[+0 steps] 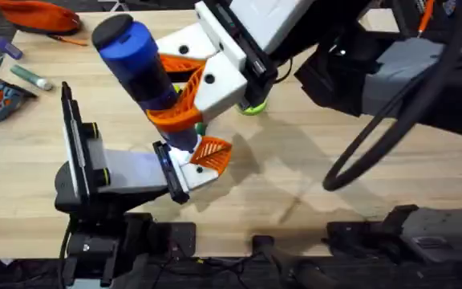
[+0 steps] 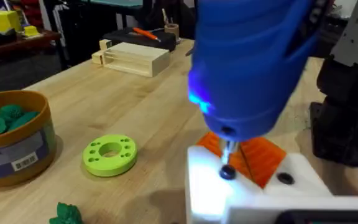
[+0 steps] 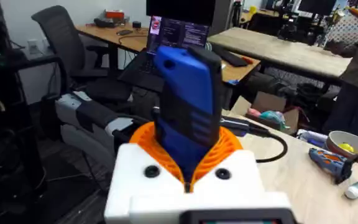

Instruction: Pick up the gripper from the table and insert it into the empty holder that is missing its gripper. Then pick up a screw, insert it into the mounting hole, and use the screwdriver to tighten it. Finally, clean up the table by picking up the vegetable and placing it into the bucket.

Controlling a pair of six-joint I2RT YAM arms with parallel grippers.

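My right gripper (image 1: pixel 176 108) reaches across the table (image 1: pixel 335 217) and is shut on the blue screwdriver (image 1: pixel 131 52), which it holds upright between orange pads (image 3: pixel 229 146). In the left wrist view the screwdriver (image 2: pixel 247 56) glows blue, and its thin bit rests on a dark screw (image 2: pixel 227 173) in the white holder (image 2: pixel 210 193) of my left gripper (image 2: pixel 250 157). The orange gripper tip (image 2: pixel 266 155) sits in that holder, and the left fingers look shut with nothing between them. A green vegetable (image 2: pixel 64 213) lies on the table near the tan bucket (image 2: pixel 14 140), which holds green pieces.
A bright green disc (image 2: pixel 109 154) with holes lies beside the bucket. A wooden block (image 2: pixel 132 57) stands farther back. An orange pouch (image 1: pixel 38 14), a marker (image 1: pixel 30 76) and a small tool (image 1: pixel 2 100) sit at the table's far left. Black cables loop at the right.
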